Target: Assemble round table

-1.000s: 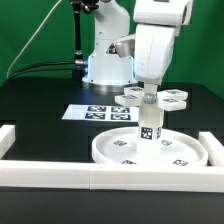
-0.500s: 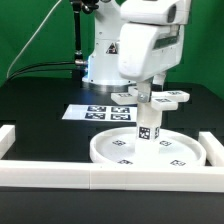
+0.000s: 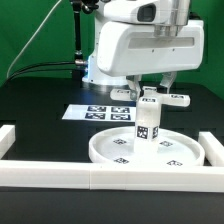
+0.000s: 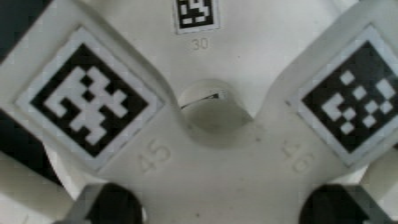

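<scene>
The large rimmed round disc (image 3: 108, 150) lies flat on the black table. The short post (image 3: 148, 125) stands upright on the disc's middle. The cross-shaped foot (image 3: 181, 98) sits level on top of the post, its tagged arms sticking out to both sides. My gripper (image 3: 150, 91) comes straight down onto the foot's centre. In the wrist view the foot (image 4: 214, 150) fills the picture, with its centre boss and two tagged arms. My dark fingertips (image 4: 111, 206) stand on either side of it, and my gripper (image 4: 222, 206) is shut on the foot.
The marker board (image 3: 92, 112) lies behind the disc toward the exterior view's left. White border rails run along the front (image 3: 60, 177), the left (image 3: 8, 140) and the right (image 3: 215, 146). The arm's base (image 3: 104, 66) stands at the back.
My wrist has turned about the vertical axis above the post, and the foot's arms have swung round with it. The post and the disc have shifted slightly toward the exterior view's left.
</scene>
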